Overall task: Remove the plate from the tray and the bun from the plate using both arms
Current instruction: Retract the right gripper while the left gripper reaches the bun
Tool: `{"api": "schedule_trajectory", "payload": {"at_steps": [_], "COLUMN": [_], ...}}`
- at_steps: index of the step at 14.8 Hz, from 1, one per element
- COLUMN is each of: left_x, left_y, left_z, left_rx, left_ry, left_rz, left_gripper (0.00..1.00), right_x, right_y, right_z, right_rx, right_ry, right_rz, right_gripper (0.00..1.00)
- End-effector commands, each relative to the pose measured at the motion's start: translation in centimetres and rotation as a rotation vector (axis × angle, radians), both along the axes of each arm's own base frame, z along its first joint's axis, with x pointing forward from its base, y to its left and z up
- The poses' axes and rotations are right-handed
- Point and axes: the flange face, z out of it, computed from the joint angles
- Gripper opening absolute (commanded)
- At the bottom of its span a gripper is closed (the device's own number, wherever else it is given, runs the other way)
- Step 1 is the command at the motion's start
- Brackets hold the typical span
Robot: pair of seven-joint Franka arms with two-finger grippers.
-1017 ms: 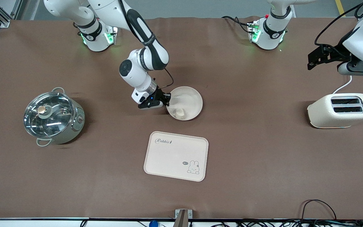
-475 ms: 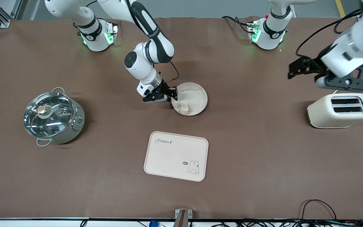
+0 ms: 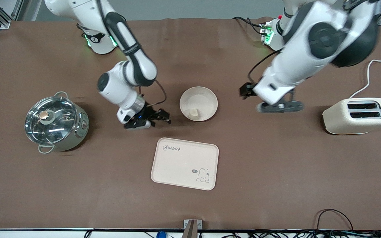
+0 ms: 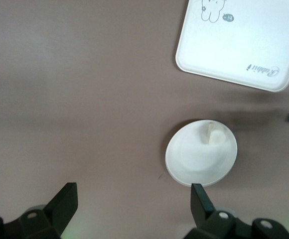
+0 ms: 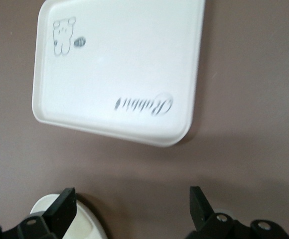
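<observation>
We see the bun [image 3: 194,113] against the plate [image 3: 198,103] rim mid-tabletop; our open left gripper [image 4: 134,199] may tip it. The right gripper [image 3: 159,117] gapes empty.

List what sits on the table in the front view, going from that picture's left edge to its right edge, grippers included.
Pot → right gripper, open, over bare table beside the plate → tray → plate holding the bun → left gripper, open, over bare table → toaster.
</observation>
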Motion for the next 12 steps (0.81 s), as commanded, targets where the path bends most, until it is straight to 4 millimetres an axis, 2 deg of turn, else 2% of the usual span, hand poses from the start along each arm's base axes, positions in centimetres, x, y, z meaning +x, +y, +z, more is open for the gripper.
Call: {"api": "schedule_trajectory", "payload": {"at_steps": [1,4,6,7,8,10,12], "left_x": [-1.0,-3.1,-4.5,-5.4,-6.7,-7.5,-8.9], "left_y": [-6.4,-12.5,-15.0,-16.1,-17.3,-17.9,-18.8], "left_z": [-5.2,-11.8,-16.2,-18.1,-20.2,-23.6,-26.5], "left_rx": [0.042,0.034,0.027,0.018,0.012,0.023,0.072], "left_ry": [-0.013,-0.023,-0.038,-0.041,-0.04,-0.03,-0.035], "left_rz": [0.083,0.17,0.192,0.206,0.221,0.254,0.26], "left_gripper": [1.0,0.99,0.99,0.98,0.97,0.91,0.83], "right_x": [6.2,9.8,10.5,10.5,10.2,9.2,8.8], "right_y": [-7.2,-14.7,-18.8,-21.0,-22.6,-23.6,-25.2], "right_z": [4.6,8.6,11.1,13.4,15.2,19.3,24.9], "right_rx": [-0.037,-0.154,-0.268,-0.309,-0.328,-0.351,-0.442], "right_ry": [0.005,0.036,0.057,0.068,0.083,0.103,0.095], "right_rz": [0.113,0.204,0.261,0.278,0.3,0.33,0.336], "right_gripper": [1.0,1.0,1.0,1.0,1.0,1.0,1.0]}}
